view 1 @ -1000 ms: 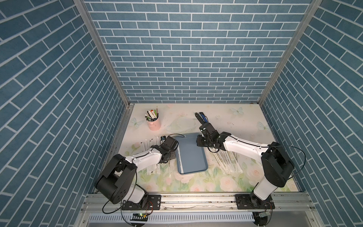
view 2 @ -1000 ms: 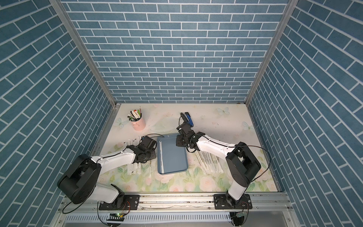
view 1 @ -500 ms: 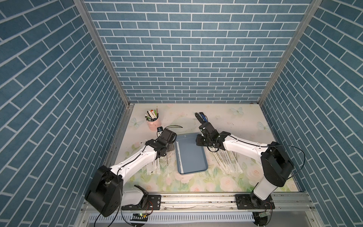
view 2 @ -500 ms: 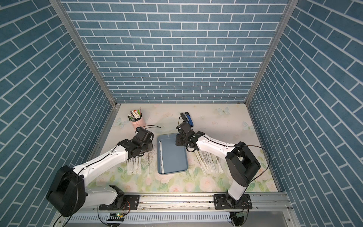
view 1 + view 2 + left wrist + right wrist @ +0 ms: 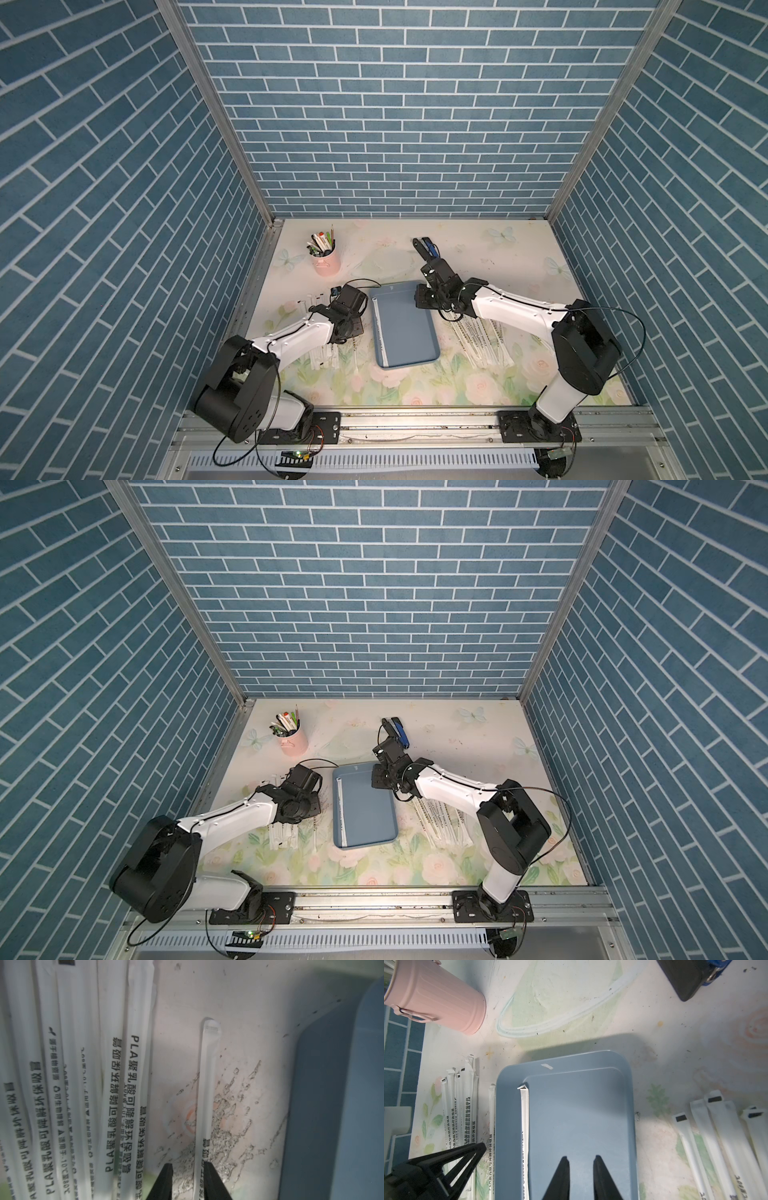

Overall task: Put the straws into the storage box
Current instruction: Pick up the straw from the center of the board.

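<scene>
While left gripper (image 5: 188,1164) is straddling lone paper-wrapped straw (image 5: 204,1095) on mat (image 5: 249,1022) just beside storage box (image 5: 342,1105), jaws narrowly apart, straw is lying against one finger (image 5: 216,1184); off-centre closing is risking flicking it aside; right gripper (image 5: 580,1157), narrow, empty, is hovering over box; second straw (image 5: 524,1126) is lying inside.

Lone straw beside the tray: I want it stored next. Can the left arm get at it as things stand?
Probably yes: the left end effector stands open astride the lone straw, which lies uncovered, apart from the pile and the tray.
</scene>
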Controlling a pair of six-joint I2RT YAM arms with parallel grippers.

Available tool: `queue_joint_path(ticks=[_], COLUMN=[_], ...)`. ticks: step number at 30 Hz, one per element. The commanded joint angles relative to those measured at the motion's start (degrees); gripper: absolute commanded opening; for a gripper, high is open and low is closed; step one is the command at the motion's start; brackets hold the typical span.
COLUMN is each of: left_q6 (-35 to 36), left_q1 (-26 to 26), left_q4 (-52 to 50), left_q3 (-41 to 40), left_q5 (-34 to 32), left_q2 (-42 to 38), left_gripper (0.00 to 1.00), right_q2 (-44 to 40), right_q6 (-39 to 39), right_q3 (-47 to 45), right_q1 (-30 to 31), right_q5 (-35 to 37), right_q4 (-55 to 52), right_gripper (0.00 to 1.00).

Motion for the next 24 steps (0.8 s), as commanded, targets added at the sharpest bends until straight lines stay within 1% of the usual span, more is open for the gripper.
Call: queue_joint_path(ticks=[1,11,13,15,19,20,24], left_q6=[1.2,1.6,1.3,1.0,0.4,0.5,0.7], left_q1=[0.0,-0.5,-0.6,-0.5,-0.6,-0.7,-0.6], left_q4=[2.6,4.1,4.4,4.4,2.7,2.0,-1.0], left_q3=[-0.3,-1.0,-1.9,-2.8,-3.2,-2.7,0.5], left_q5=[0.2,0.5,0.4,0.3,-1.2,-1.9,-3.7], left_q2=[1.8,3.5,3.6,3.8,3.0,2.5,0.5], left_gripper=[0.29,0.27,0.22,0.13,0.01,0.0,0.0], right_q2=[-0.8,-0.6,-0.6,-0.8,-0.7,-0.7,-0.6], right_q6=[-1.0,-0.8,-0.8,-0.7,-0.7,-0.7,-0.7], right_q3=[-0.5,-1.1,-1.0,-1.0,-0.8,-0.9,-0.7], right_q1=[0.1,0.1,0.2,0.1,0.2,0.1,0.1], right_q5=[0.3,-0.2,-0.1,0.2,-0.1,-0.1,-0.2], right_q4=[0.3,1.2,1.4,1.5,1.7,1.8,1.8], right_gripper=[0.23,0.23,0.23,0.23,0.23,0.23,0.23])
